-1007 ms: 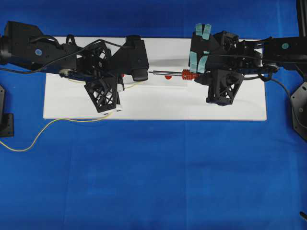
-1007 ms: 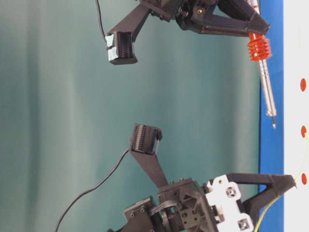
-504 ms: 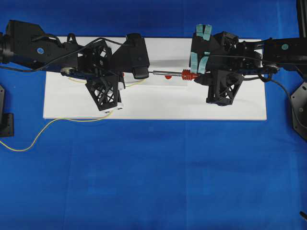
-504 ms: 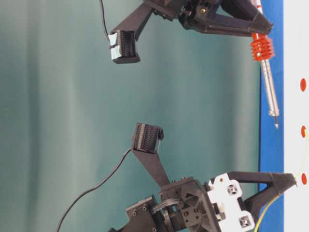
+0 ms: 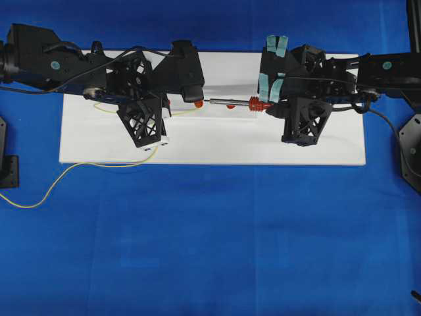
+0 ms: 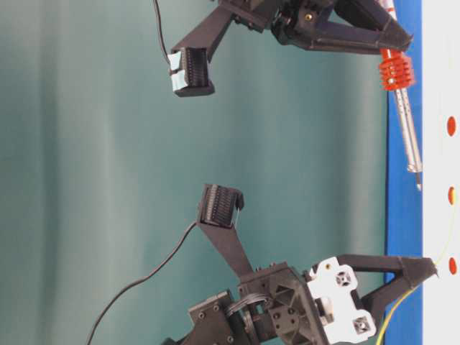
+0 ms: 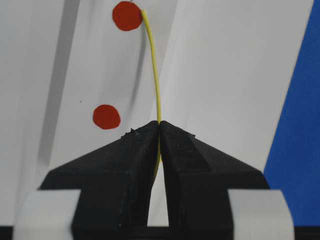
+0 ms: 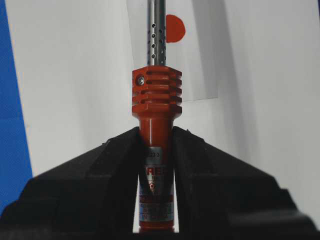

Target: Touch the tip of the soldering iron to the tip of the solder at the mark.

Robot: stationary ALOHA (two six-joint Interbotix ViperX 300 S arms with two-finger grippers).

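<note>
Iron (image 8: pixel 156 150): slim red pen tool, ribbed collar, perforated silver shaft; judged rigid and light, best held on the red body behind the collar.
Right gripper (image 8: pixel 156 145): black jaws clamped on the iron's body, shaft pointing over the white board (image 5: pixel 217 148).
Iron tip (image 6: pixel 418 185): small, dark, pointed; hangs near the board, short of the middle red mark (image 6: pixel 451 195).
Solder (image 7: pixel 156 75): thin yellow wire, judged soft and springy; bends easily, so hold it close to the end.
Left gripper (image 7: pixel 159 131): jaws together, pinching the solder.
Solder tip (image 7: pixel 142 12): at the edge of a red mark (image 7: pixel 127 16).
Slack: loops off the board onto blue cloth (image 5: pixel 210 250).
</note>
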